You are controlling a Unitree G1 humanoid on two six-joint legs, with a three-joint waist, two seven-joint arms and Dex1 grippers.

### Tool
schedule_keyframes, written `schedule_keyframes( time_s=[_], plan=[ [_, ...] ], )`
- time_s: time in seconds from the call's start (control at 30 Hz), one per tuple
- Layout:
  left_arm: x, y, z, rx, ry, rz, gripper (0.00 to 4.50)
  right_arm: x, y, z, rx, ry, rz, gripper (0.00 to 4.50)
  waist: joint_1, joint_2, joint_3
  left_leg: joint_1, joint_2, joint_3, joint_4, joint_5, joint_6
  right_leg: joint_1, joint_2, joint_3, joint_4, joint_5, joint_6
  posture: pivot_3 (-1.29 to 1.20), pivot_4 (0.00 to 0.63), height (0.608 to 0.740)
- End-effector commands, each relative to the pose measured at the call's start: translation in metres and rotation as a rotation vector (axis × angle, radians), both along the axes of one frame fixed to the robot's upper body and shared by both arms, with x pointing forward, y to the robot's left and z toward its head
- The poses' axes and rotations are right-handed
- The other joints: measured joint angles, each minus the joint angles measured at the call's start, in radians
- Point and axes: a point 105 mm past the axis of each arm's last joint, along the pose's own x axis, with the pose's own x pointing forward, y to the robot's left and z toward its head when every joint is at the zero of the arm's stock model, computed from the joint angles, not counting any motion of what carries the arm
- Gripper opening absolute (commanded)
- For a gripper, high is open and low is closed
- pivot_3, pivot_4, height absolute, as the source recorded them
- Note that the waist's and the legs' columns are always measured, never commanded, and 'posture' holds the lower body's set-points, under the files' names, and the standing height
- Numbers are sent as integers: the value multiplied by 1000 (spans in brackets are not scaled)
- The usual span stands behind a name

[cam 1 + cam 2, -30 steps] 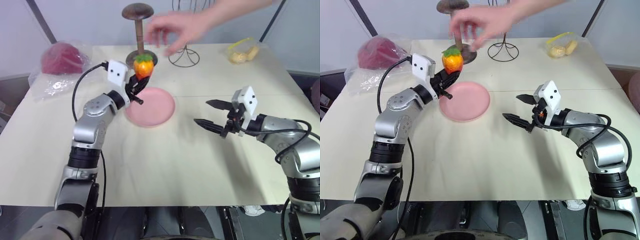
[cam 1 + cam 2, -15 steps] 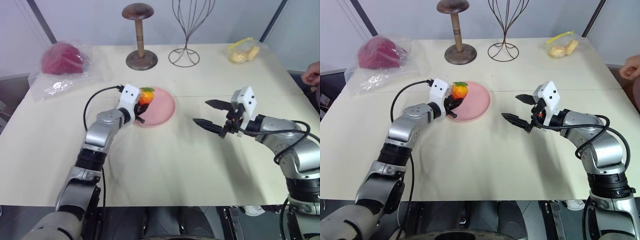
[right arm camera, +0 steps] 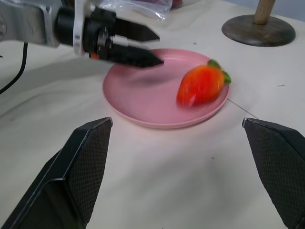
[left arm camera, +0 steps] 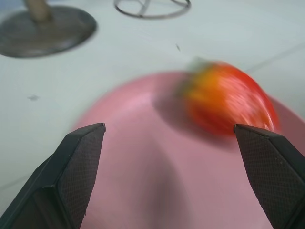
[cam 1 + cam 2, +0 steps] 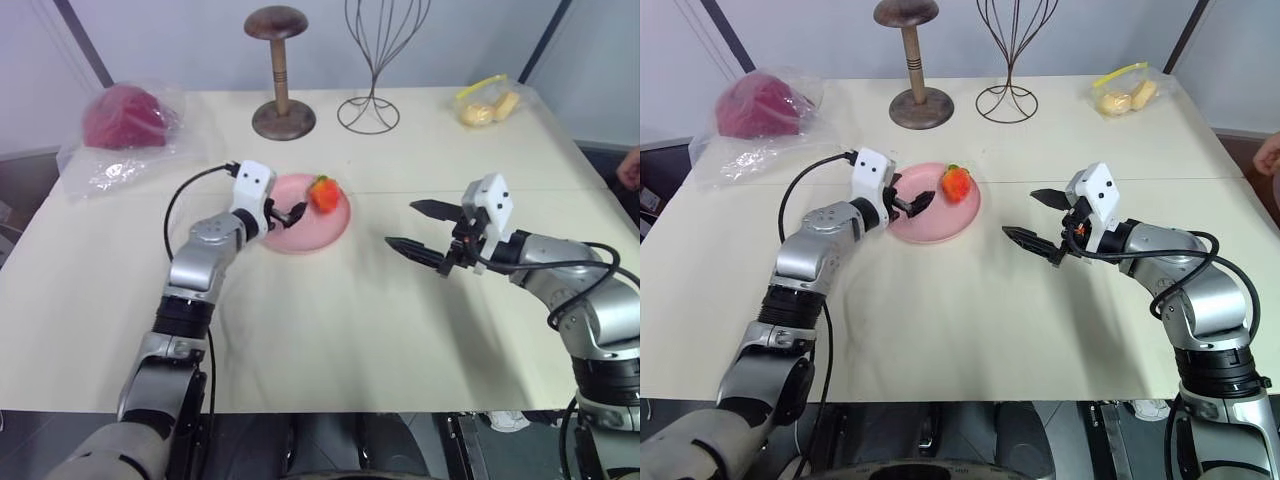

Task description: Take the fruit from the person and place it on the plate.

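The fruit (image 5: 323,193), a red-orange strawberry toy with a green cap, lies on the right part of the pink plate (image 5: 308,230); it is blurred in the left wrist view (image 4: 228,98). My left gripper (image 5: 295,212) stands open, low over the plate's left part, a little short of the fruit and empty. My right gripper (image 5: 402,224) hangs open above the table to the right of the plate, pointing at it, nothing between its fingers. The person's hand (image 5: 630,166) shows at the far right edge.
A brown wooden stand (image 5: 279,62) and a wire stand (image 5: 372,70) rise behind the plate. A dark-red lump in clear plastic (image 5: 125,118) lies at the back left. A clear bag of yellow pieces (image 5: 486,105) sits at the back right.
My left gripper came down from the person's hand to the plate with the fruit, then opened; the fruit now lies loose farther right on the plate. The person's hand withdrew to the right.
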Motion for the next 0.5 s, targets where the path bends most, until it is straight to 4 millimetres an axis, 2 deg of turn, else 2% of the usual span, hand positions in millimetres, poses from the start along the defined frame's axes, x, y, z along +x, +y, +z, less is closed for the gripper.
schedule_keyframes(
  time_s=[0.03,0.17,0.3,0.4,0.5],
  plan=[
    [-10,19,57,-88,-191,23,4466,6,-5,12,12,-67,-33,4500,0,0,0,0,0,0,0,0,0,0,0,0,0,0,0,0,150,740],
    [-42,55,70,-89,-262,37,4466,13,-11,12,21,-76,-61,4500,-10,0,0,0,1,1,-1,0,0,-2,0,1,0,0,0,0,150,740],
    [-63,84,62,-73,-238,105,4466,18,-17,9,22,-88,-90,4500,-2,0,0,0,1,2,-1,0,-1,-3,0,2,1,0,0,0,150,740],
    [-81,110,45,-61,-196,183,4466,26,-21,7,32,-95,-121,4500,2,0,0,0,0,1,0,0,-1,-1,0,1,1,0,0,0,150,740],
    [-95,125,33,-64,-183,234,4466,32,-24,3,33,-95,-137,4500,-1,0,0,0,0,1,0,0,0,-1,0,1,0,0,0,0,150,740]
  ],
)
